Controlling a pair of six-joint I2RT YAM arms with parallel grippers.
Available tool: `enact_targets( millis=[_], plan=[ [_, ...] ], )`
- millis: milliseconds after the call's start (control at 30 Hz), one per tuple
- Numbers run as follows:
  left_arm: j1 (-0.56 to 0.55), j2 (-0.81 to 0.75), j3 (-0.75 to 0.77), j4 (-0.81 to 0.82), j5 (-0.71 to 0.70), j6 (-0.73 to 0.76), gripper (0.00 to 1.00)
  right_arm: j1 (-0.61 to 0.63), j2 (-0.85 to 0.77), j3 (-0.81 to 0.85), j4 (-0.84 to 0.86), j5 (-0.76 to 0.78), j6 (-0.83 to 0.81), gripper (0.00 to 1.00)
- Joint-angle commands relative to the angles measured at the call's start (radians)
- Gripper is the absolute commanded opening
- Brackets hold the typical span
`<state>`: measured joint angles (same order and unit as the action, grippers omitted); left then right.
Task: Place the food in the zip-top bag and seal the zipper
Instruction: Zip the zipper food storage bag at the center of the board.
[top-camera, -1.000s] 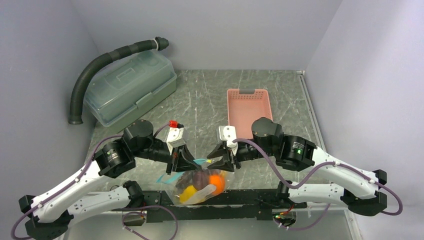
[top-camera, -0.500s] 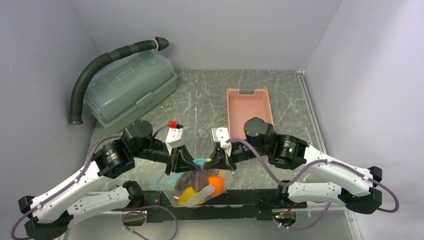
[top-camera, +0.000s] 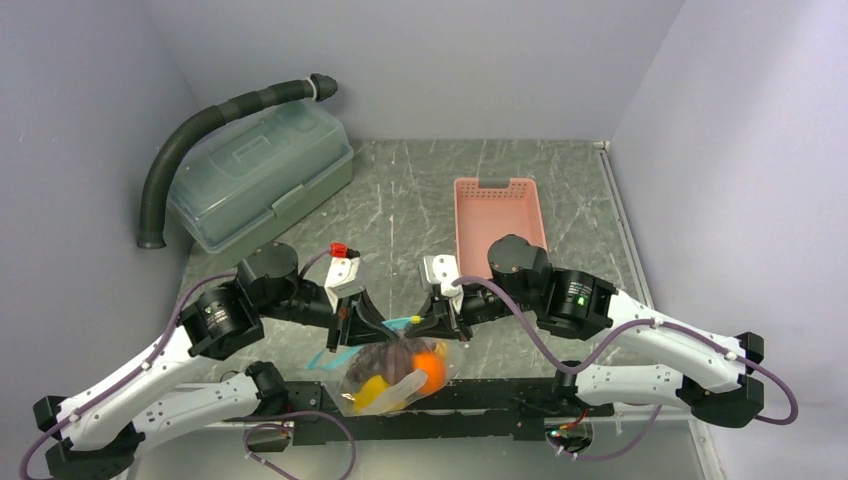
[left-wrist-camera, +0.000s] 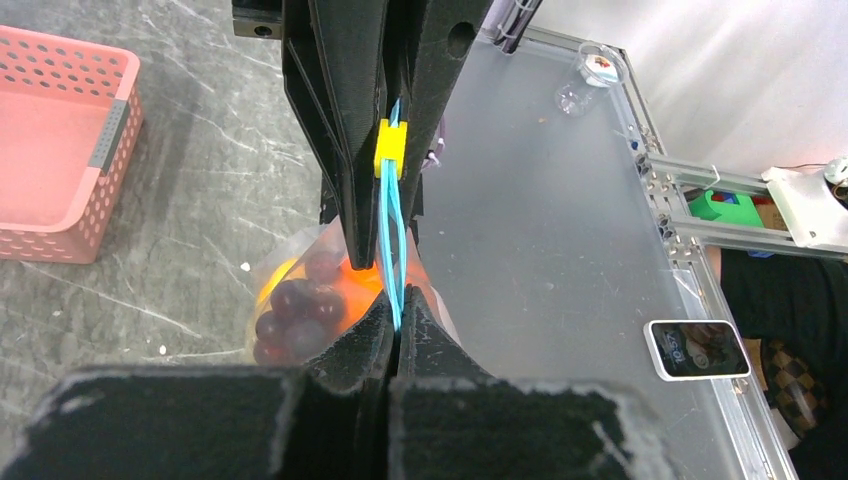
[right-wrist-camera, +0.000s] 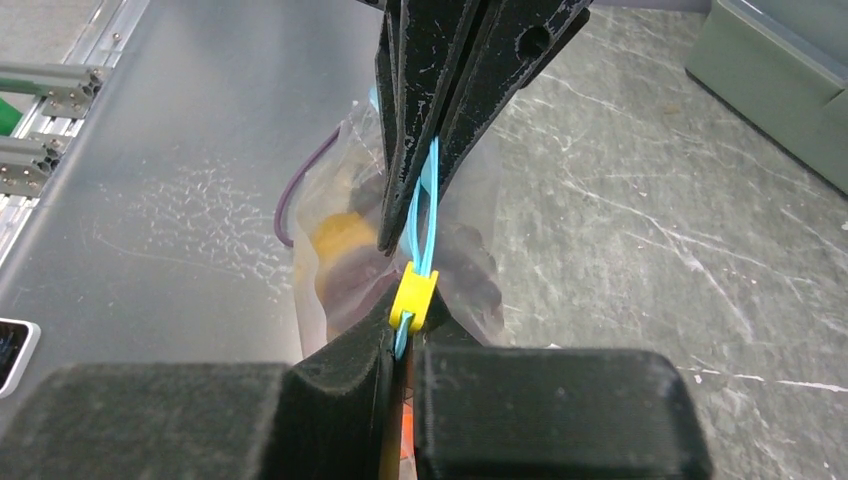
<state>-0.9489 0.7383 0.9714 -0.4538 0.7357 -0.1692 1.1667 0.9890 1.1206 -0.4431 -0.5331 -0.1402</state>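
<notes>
The clear zip-top bag (top-camera: 395, 372) hangs between both grippers near the table's front edge. It holds the food: a dark purple grape bunch (left-wrist-camera: 293, 305), a round orange one (top-camera: 432, 365) and a yellow one (top-camera: 373, 388). My left gripper (top-camera: 364, 326) is shut on the teal-blue zipper (left-wrist-camera: 393, 235), as the left wrist view shows at its fingertips (left-wrist-camera: 397, 312). My right gripper (top-camera: 440, 322) is shut on the same zipper (right-wrist-camera: 426, 210), right behind the yellow slider (right-wrist-camera: 413, 297). The two grippers face each other, a short stretch of zipper between them.
An empty pink slotted basket (top-camera: 498, 215) stands behind the right gripper. A grey-green lidded box (top-camera: 262, 180) with a black hose (top-camera: 200, 125) over it sits at the back left. Walls close the left, back and right sides.
My right gripper has moved left along the zipper toward the left gripper. The left gripper has shifted slightly left. The bag hangs a little lower.
</notes>
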Motion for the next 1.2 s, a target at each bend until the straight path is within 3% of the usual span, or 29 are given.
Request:
enact_targets(
  millis=[0, 67, 133, 300, 667, 1167],
  plan=[
    [-0.004, -0.053, 0.066, 0.061, 0.015, 0.004, 0.00, 0.000, -0.034, 0.013, 0.004, 0.016, 0.007, 0.12],
    [-0.004, -0.053, 0.067, 0.065, 0.019, 0.001, 0.00, 0.000, -0.043, 0.000, 0.020, 0.020, 0.009, 0.27],
    [-0.004, -0.047, 0.072, 0.064, 0.023, 0.002, 0.00, 0.001, -0.045, -0.006, 0.030, 0.020, 0.011, 0.30],
    [-0.004, -0.035, 0.074, 0.068, 0.035, 0.002, 0.00, 0.000, -0.039, -0.011, 0.050, 0.012, 0.017, 0.26],
    [-0.004, -0.025, 0.062, 0.086, 0.053, -0.007, 0.00, 0.000, -0.009, -0.003, 0.084, -0.014, 0.028, 0.31],
    [-0.004, -0.016, 0.040, 0.096, 0.070, -0.012, 0.00, 0.000, 0.006, 0.011, 0.086, -0.015, 0.023, 0.28]
  ],
)
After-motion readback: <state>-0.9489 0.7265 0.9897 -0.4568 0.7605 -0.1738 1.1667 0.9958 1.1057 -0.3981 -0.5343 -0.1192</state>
